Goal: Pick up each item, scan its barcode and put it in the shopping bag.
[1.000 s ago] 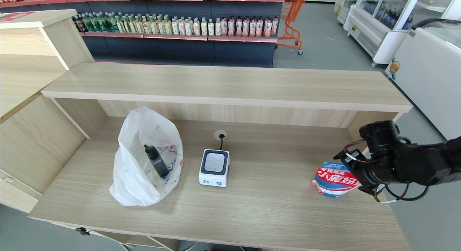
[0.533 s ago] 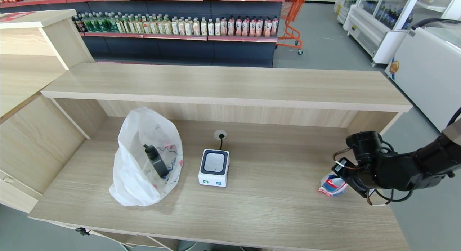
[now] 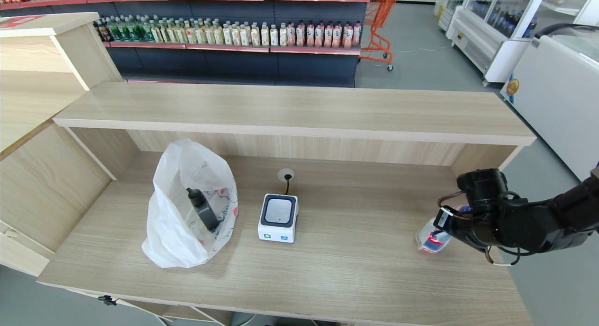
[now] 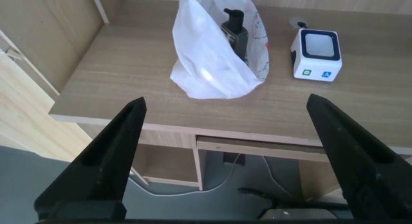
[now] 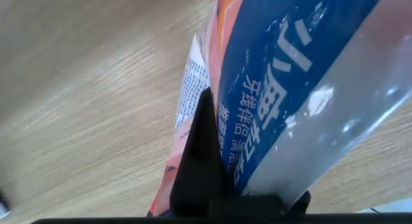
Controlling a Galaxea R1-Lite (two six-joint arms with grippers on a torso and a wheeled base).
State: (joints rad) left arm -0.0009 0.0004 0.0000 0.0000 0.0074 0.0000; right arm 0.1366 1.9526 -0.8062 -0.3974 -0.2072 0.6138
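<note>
At the right end of the tabletop [image 3: 327, 270], the right pincer [image 3: 447, 223] is clamped on a blue, red and white packet [image 3: 429, 238], which hangs low over the wood near the right edge; whether it touches the surface cannot be told. In the right wrist view one dark finger [image 5: 203, 159] presses against the packet's printed side, and the packet stands edge-on over the wood grain. The barcode scanner [image 3: 278, 217], a white box with a dark-framed window facing up, sits mid-tabletop, well apart from the packet. Left of it stands the white plastic shopping bag [image 3: 178, 223], mouth open, with a dark pump bottle [image 3: 202, 209] leaning inside. The left pincer [image 4: 226, 103] is spread wide and holds nothing, on the near side of the tabletop facing the bag.
</note>
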